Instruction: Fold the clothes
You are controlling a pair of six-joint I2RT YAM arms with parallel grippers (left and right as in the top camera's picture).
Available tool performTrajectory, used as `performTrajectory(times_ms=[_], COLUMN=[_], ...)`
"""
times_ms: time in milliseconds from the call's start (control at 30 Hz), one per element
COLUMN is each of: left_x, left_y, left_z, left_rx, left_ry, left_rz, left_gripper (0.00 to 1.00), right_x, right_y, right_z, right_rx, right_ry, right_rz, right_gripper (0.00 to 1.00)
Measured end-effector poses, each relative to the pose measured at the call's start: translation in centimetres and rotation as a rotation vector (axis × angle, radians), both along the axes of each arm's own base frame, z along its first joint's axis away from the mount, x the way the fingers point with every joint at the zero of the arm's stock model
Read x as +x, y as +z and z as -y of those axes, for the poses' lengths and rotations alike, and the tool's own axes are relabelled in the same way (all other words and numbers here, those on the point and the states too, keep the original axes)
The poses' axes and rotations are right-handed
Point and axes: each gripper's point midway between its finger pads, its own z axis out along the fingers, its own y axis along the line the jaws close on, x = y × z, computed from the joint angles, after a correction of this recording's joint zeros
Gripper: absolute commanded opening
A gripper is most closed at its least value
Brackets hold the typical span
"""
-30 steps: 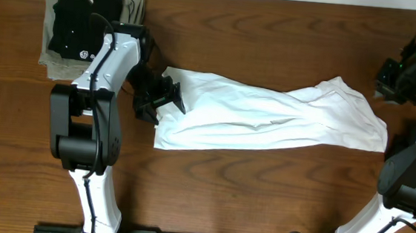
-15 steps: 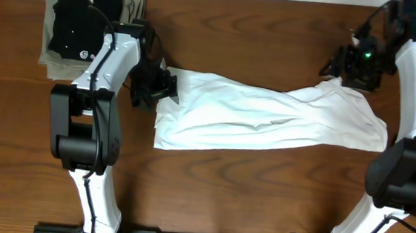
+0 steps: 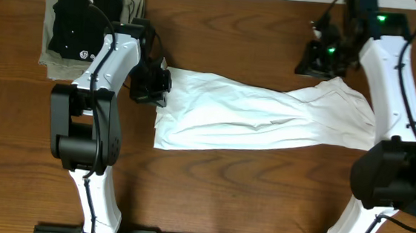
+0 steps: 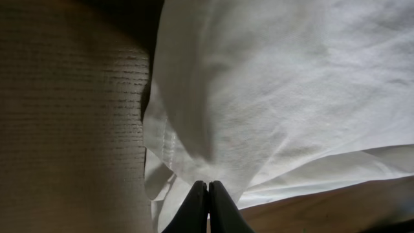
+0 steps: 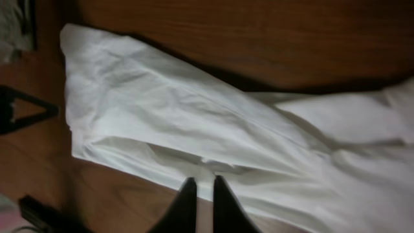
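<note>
The clothes, a wrinkled white T-shirt (image 3: 268, 114), lie stretched left to right across the wooden table. My left gripper (image 3: 154, 86) sits at the shirt's left end. In the left wrist view its fingers (image 4: 207, 184) are pressed together, and the folds of the T-shirt (image 4: 291, 84) gather into their tips. My right gripper (image 3: 312, 65) hangs above the table by the shirt's far right corner. In the right wrist view the right gripper (image 5: 201, 182) is shut with only a sliver between its fingers and holds nothing. It is raised over the T-shirt (image 5: 194, 116), near its edge.
A folded black shirt with a small white logo (image 3: 82, 17) rests on a folded khaki garment (image 3: 131, 6) at the back left, just beyond my left arm. The table's far edge runs along the top. Both arm bases stand at the front.
My right arm has swung in from the far right to the shirt's upper right corner, and its jaws closed. My left gripper slid slightly left along the shirt's end and closed.
</note>
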Motion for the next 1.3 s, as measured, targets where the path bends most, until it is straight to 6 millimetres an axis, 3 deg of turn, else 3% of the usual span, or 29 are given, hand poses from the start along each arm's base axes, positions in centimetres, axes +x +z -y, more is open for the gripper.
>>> performTrajectory(times_ms=[133, 367, 667, 900, 1300], left_x=[-0.2, -0.5, -0.8, -0.4, -1.5], left_y=[0.0, 0.5, 1.9, 1.5, -0.1], left_z=[0.4, 1.5, 5.4, 8.9, 10.9], left_rx=[0.0, -0.001, 0.002, -0.007, -0.005], left_ry=[-0.011, -0.041, -0.152, -0.169, -0.156], left_rz=[-0.004, 0.007, 0.086, 0.144, 0.135], left_gripper=[0.06, 0.06, 0.06, 0.06, 0.06], right_x=[-0.1, -1.8, -3.0, -3.7, -4.7], right_y=[-1.9, -7.0, -10.1, -11.7, -13.6], right_z=[-2.4, -5.8, -8.3, -8.4, -7.6], right_rx=[-0.017, -0.024, -0.014, -0.028, -0.06], right_ry=[0.031, 0.072, 0.073, 0.01, -0.038], right_rz=[0.009, -0.026, -0.034, -0.067, -0.108], right_gripper=[0.01, 0.01, 0.01, 0.01, 0.02])
